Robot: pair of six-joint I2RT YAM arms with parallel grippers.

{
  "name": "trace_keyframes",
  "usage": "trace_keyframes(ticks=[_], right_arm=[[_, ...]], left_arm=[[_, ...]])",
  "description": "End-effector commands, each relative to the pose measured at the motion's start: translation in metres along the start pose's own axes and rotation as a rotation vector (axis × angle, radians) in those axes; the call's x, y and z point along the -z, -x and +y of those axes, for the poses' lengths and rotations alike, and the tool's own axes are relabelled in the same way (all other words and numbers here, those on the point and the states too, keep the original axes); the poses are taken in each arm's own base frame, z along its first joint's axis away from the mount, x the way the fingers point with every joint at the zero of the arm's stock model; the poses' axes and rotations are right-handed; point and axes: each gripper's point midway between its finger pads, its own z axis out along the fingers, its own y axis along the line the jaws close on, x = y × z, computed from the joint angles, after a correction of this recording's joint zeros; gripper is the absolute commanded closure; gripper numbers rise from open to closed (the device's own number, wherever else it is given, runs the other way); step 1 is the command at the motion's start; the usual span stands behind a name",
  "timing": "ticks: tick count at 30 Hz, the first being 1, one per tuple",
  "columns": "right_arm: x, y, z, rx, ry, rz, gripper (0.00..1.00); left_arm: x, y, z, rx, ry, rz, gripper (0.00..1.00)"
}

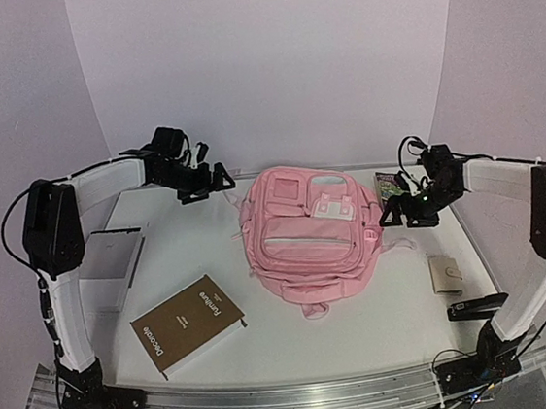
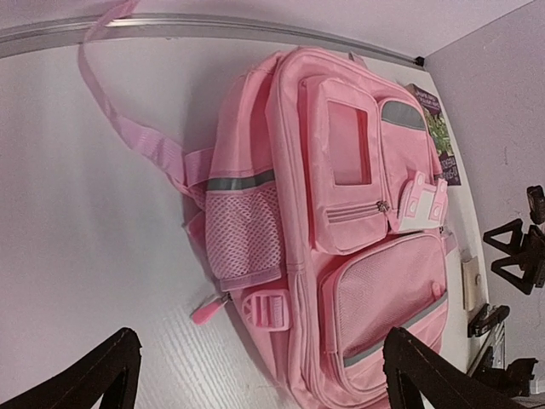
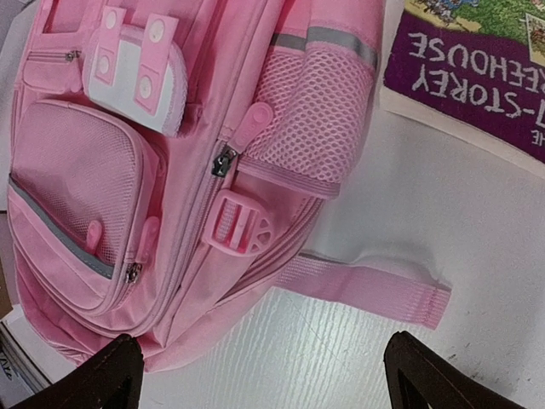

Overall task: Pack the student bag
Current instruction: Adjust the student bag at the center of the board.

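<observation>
Here the student bag (image 1: 306,235) lies long axis near-to-far between two wide-open, empty grippers: left gripper (image 1: 224,179) off its far-left corner, right gripper (image 1: 397,214) beside its right flank.

The left arm (image 1: 105,183) and right arm (image 1: 501,179) are white tubes joined by bulky black housings (image 1: 51,228), trailing thin black cables (image 1: 7,221). The left tool (image 1: 220,179) and right tool (image 1: 396,214) are black.

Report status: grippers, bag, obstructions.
Left gripper open, right gripper open, both empty. Large soft pink fabric backpack lies flat between them, front up, zips look shut. Brown hardcover book and purple paperback lie beside it, nothing on it.
</observation>
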Motion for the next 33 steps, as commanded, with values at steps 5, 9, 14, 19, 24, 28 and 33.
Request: trace_keyframes(ticks=[5,9,14,19,24,28,33], right_arm=[[-0.022,-0.008,0.024,0.021,0.045,0.049,0.01],[-0.033,-0.014,0.032,0.036,0.062,0.079,0.01],[-0.052,-0.024,0.039,0.043,0.068,0.131,0.01],[-0.067,-0.031,0.045,0.044,0.083,0.172,0.01],[-0.073,-0.032,0.058,0.020,0.161,0.197,0.01],[-0.082,-0.027,0.068,0.005,0.208,0.214,0.01],[-0.099,-0.007,0.084,0.020,0.246,0.211,0.06]], left_arm=[[-0.075,-0.016,-0.035,-0.033,-0.073,0.075,0.11],[-0.093,-0.027,-0.035,-0.036,-0.068,0.112,0.28],[-0.102,-0.038,-0.031,-0.029,-0.065,0.135,0.56],[-0.101,-0.050,-0.030,-0.020,-0.073,0.163,0.87],[-0.086,-0.060,-0.027,0.012,-0.058,0.150,1.00],[-0.067,-0.070,-0.023,0.038,-0.038,0.119,1.00],[-0.047,-0.083,-0.024,0.074,-0.037,0.103,1.00]])
